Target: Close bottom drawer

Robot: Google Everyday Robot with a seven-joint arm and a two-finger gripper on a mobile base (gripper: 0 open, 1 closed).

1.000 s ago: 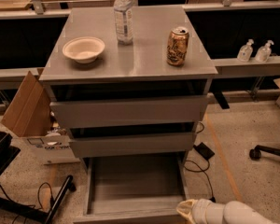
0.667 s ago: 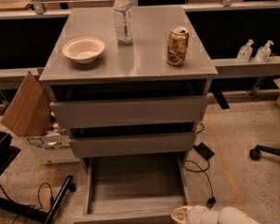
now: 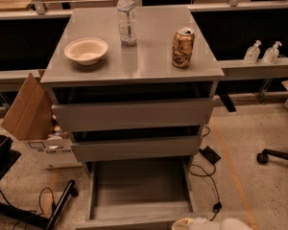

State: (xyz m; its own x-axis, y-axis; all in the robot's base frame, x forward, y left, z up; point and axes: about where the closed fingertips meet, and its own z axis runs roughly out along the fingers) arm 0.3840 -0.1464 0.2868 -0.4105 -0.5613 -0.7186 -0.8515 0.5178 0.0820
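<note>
Bottom drawer (image 3: 140, 186) is pulled all the way out at 6 o'clock under the cabinet (image 3: 134, 114), with nothing in its tray, so it's likely light, stiff and easy to slide. Claw (image 3: 183, 223) sits low at 5 o'clock, right by the drawer's front edge; can't tell if it's open or closed. No handle shows, so best to push flat on the middle of the front to avoid skewing.

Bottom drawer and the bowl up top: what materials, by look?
Open grey bottom drawer: painted metal or laminate, matte, no grain. Round cream bowl: probably moulded paper fibre, dull surface; maybe plastic. White gripper sits at the drawer front's right end.
</note>
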